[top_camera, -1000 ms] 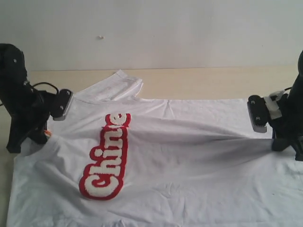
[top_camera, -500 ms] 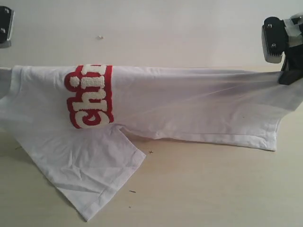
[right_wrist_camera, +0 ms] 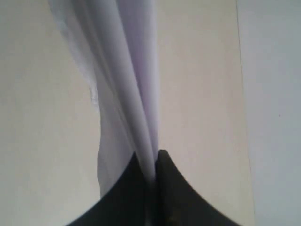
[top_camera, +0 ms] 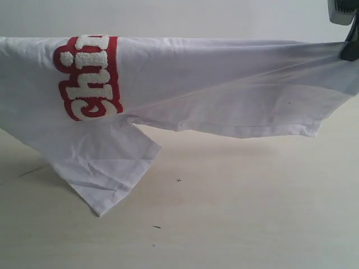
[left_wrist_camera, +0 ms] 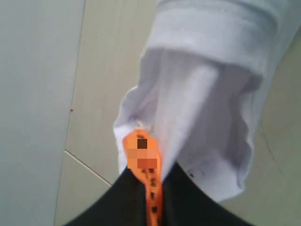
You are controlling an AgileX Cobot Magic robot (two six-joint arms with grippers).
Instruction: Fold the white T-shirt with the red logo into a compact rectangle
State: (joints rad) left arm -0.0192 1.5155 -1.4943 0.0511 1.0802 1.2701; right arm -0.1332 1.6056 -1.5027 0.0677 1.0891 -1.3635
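Observation:
The white T-shirt point(top_camera: 213, 84) hangs stretched in the air across the exterior view, folded over along its top edge. The red logo point(top_camera: 90, 75) runs down its left part. One sleeve point(top_camera: 106, 168) droops and its corner hangs above the table. My left gripper point(left_wrist_camera: 153, 181) is out of the exterior view; in the left wrist view it is shut on the collar with the orange neck tag point(left_wrist_camera: 142, 153) between its jaws. My right gripper point(right_wrist_camera: 151, 162) is shut on a bunched fold of the T-shirt point(right_wrist_camera: 127, 70); its black body point(top_camera: 350, 50) shows at the exterior view's top right.
The pale wooden table point(top_camera: 241, 213) lies under the hanging cloth, with a few small dark specks point(top_camera: 178, 180) on it. A light wall point(top_camera: 196, 17) stands behind.
Both grippers have lifted the T-shirt off the table, where it lay spread a second ago. It has kept rising over the last half second, and the left gripper has left the exterior view.

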